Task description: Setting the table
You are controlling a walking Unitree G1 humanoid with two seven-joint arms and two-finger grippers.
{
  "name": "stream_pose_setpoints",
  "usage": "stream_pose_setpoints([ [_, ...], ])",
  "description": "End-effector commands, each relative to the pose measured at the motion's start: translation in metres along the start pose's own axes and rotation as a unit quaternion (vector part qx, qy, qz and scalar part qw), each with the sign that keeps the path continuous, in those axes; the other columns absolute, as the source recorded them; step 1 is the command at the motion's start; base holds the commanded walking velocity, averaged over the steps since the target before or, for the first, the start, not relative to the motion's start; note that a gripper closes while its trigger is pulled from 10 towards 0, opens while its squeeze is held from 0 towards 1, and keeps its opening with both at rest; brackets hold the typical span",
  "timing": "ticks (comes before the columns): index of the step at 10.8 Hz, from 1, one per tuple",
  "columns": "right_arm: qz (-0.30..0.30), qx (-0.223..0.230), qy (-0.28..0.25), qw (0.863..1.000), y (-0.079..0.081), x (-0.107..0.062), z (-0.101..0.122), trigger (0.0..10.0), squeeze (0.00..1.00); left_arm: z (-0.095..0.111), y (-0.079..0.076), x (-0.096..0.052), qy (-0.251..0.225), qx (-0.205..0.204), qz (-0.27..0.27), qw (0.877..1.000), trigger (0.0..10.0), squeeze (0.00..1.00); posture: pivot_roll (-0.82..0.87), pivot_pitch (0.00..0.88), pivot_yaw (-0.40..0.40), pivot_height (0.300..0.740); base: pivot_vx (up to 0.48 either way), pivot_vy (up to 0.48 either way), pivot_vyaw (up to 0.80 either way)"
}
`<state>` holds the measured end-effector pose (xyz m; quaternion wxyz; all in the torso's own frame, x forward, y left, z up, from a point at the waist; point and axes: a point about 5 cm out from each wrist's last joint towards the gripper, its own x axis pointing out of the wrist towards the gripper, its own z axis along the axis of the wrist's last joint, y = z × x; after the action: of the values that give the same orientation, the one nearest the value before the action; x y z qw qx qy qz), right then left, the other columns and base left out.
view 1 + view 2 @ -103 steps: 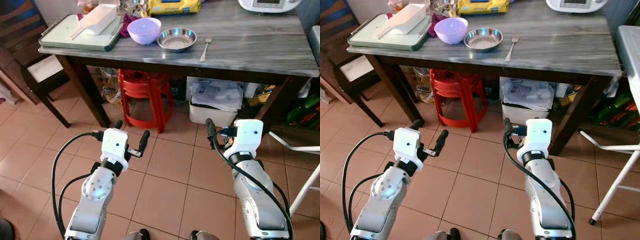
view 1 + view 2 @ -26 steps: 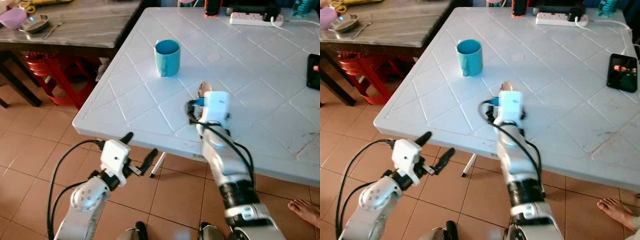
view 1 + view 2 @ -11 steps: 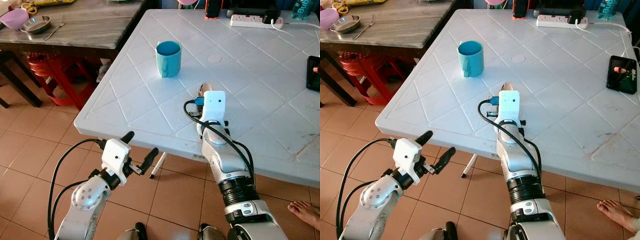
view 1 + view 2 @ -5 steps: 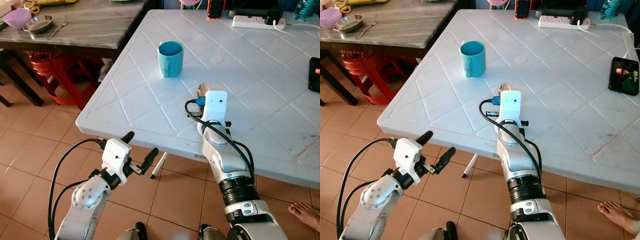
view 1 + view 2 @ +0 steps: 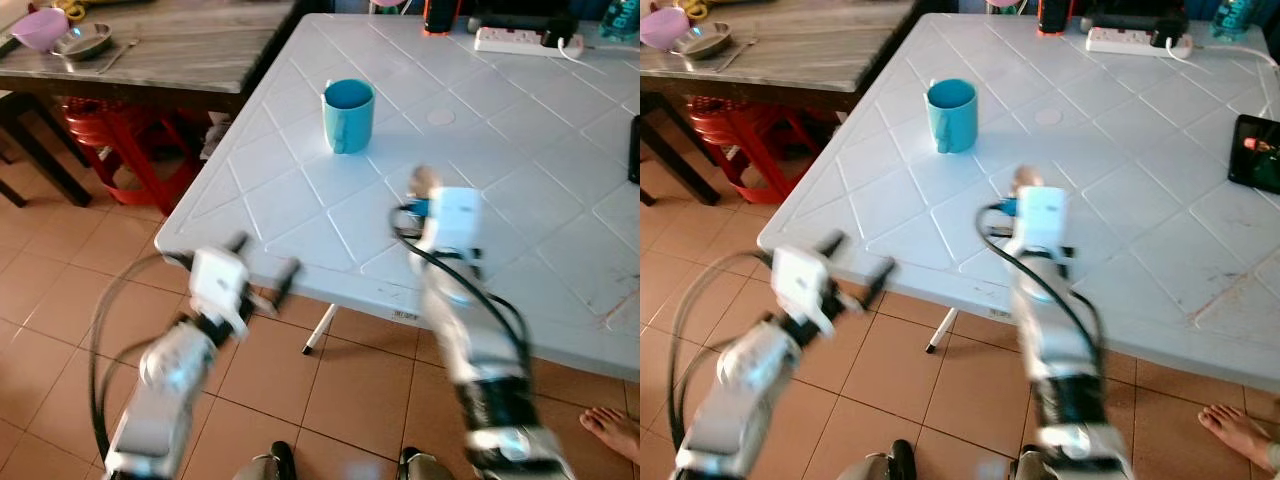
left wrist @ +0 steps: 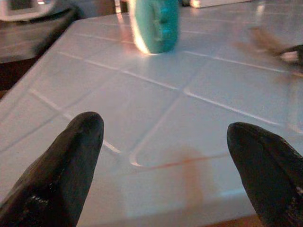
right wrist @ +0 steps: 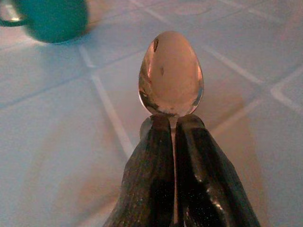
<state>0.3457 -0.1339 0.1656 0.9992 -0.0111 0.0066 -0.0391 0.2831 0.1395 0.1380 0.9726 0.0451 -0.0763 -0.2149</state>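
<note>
2 right gripper [image 7: 173, 137] fingers pinch the spoon [image 7: 171, 75], bowl beyond their tips; left gripper [image 6: 165, 156] fingers spread

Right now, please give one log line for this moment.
right gripper: shut on spoon, above white table | left gripper: open, at table edge | blue mug: upright on table

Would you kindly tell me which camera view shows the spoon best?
The right wrist view: the spoon sits sharp and close, its bowl protruding from the shut jaws of the right gripper. Both eye views show a small blurred bowl; the left wrist view, a faint blur.
</note>
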Motion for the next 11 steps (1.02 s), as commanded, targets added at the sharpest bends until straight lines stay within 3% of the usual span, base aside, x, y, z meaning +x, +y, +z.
stream_pose_setpoints([
  [1,0.007,0.007,-0.026,1.0,0.002,-0.005,0.008,10.0,0.0,-0.005,0.006,-0.002,0.011,0.0,0.02,1.0,10.0,0.0,-0.06,0.221,0.125,0.74,0.0,0.0,0.0],
  [4,0.016,-0.009,-0.112,0.994,-0.005,-0.018,0.028,10.0,0.0,-0.002,0.012,0.006,0.003,0.001,0.049,0.999,10.0,0.0,-0.07,0.213,0.128,0.74,0.0,0.0,0.0],
  [6,0.017,-0.004,-0.124,0.992,-0.017,-0.025,0.024,10.0,0.0,0.0,0.012,0.009,-0.007,-0.02,0.061,0.998,10.0,0.0,-0.07,0.209,0.13,0.74,0.0,0.0,0.0],
  [9,0.011,-0.017,-0.097,0.995,-0.032,-0.032,0.01,10.0,0.0,0.001,0.008,0.013,-0.013,-0.033,0.066,0.997,10.0,0.0,-0.08,0.202,0.123,0.74,0.0,0.087,0.0],
  [11,0.005,-0.015,-0.102,0.995,-0.03,-0.036,0.007,10.0,0.0,-0.004,-0.008,0.012,-0.008,-0.052,0.047,0.998,10.0,0.0,-0.08,0.199,0.124,0.74,0.0,0.274,0.0],
])
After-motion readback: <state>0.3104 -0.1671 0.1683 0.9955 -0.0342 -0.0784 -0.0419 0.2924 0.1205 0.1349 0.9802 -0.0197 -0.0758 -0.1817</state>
